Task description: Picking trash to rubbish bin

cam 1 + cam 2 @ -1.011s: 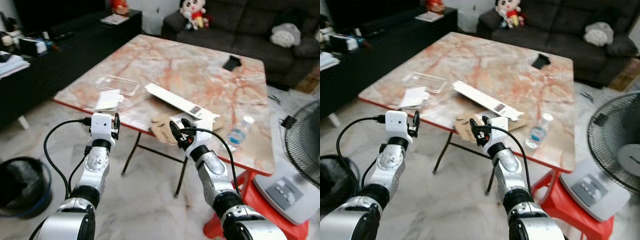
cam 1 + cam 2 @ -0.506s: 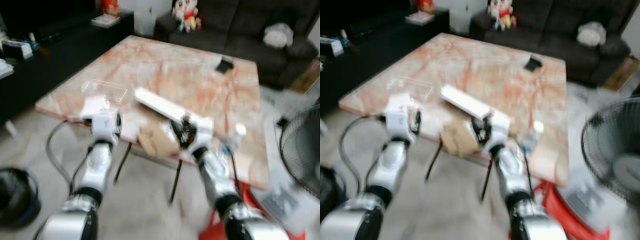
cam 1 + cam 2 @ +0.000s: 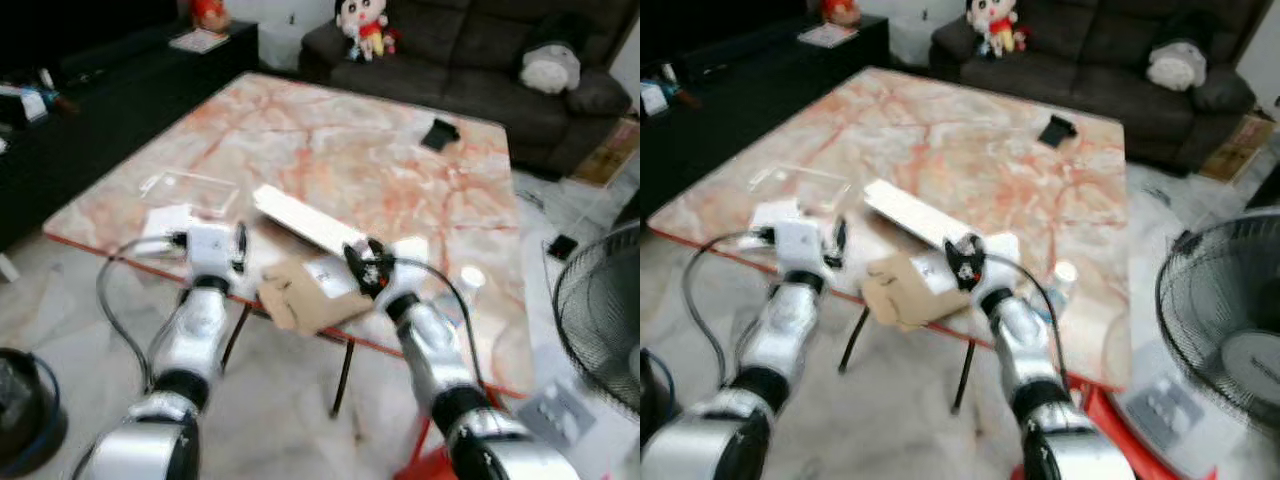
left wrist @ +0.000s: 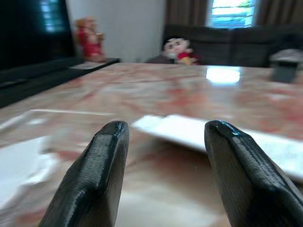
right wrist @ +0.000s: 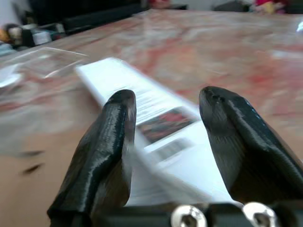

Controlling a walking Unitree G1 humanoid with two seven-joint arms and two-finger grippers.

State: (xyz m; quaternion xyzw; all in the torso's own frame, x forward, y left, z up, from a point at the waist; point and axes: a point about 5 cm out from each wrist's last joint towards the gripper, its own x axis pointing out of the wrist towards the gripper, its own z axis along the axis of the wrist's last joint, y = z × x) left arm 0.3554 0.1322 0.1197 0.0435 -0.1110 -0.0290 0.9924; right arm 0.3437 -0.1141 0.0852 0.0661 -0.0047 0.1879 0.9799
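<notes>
Long white box point(image 3: 305, 222): flat, narrow, lies diagonally on the marble table point(image 3: 370, 140) near its front edge, one end beside a brown paper bag point(image 3: 300, 295) overhanging the edge. Printed label with dark and red patches on box; text blurred, unreadable. Right gripper point(image 5: 165, 118) at the box's near end, fingers spread on either side of it, nothing pinched. Left gripper point(image 4: 163, 142) at table edge, fingers apart. Versus 1.0 s ago: camera closer; both grippers now over the tabletop.
</notes>
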